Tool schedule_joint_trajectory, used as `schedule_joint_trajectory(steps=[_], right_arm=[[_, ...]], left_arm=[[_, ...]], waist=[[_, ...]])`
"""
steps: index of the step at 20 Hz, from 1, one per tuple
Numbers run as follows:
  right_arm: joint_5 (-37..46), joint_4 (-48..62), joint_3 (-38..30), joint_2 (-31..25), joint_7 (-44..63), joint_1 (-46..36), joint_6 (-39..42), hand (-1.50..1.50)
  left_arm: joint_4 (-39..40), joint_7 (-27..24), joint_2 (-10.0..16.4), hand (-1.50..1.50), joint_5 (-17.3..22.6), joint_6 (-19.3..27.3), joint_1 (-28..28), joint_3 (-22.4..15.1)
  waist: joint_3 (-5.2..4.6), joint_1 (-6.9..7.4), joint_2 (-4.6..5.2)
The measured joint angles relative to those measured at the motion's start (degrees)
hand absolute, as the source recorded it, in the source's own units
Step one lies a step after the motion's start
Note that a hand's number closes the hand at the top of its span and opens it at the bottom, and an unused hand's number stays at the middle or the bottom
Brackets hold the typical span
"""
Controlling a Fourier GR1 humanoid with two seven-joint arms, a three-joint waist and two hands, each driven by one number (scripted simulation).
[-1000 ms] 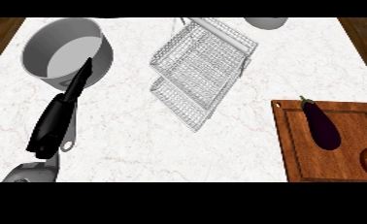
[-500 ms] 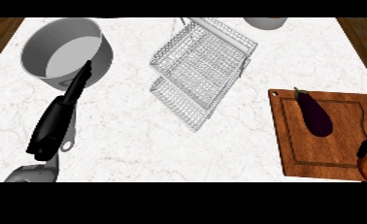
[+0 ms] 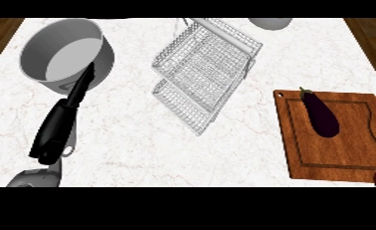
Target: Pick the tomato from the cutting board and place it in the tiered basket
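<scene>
The main risk is grabbing the wrong thing: the only item showing on the cutting board (image 3: 323,159) is a dark purple eggplant (image 3: 322,116), lying near the board's upper left corner; no tomato is visible, and the board runs off the right edge, so it may sit out of sight there; a reach guided by what shows would likely land on the eggplant. The wire basket (image 3: 208,59) stands mid-counter, well apart from the board; a round thing could roll off a tier's low rim; nothing shows in it. The pot (image 3: 106,57) at the upper left looks bare inside; a bowl (image 3: 270,23) is cut by the top edge, its contents hidden. The left hand (image 3: 57,127) lies relaxed just below the pot, fingers straight, grasping nothing; the right hand is out of view.
</scene>
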Motion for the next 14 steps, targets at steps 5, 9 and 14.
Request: schedule_joint_trajectory(steps=[5, 9, 14], right_arm=[[4.24, -8.13, -1.35, 8.29, 15.92, 4.21, 3.68, 1.50], [4.48, -22.05, 0.04, 13.27, 25.28, 5.23, 10.78, 1.50], [-3.39, -33.27, 1.81, 15.60, 35.63, 1.64, 16.98, 1.50]], left_arm=[[-0.82, 0.66, 0.36, 0.00, 0.24, -0.27, -0.17, 0.51], [-1.18, 0.64, 0.05, 0.00, -0.07, -0.25, 0.28, 0.20], [-0.82, 0.14, 0.09, 0.00, 0.25, -0.61, 0.60, 0.52]], waist=[[-0.05, -0.43, -0.04], [-0.03, -0.21, -0.07], [-0.03, -0.30, -0.20]])
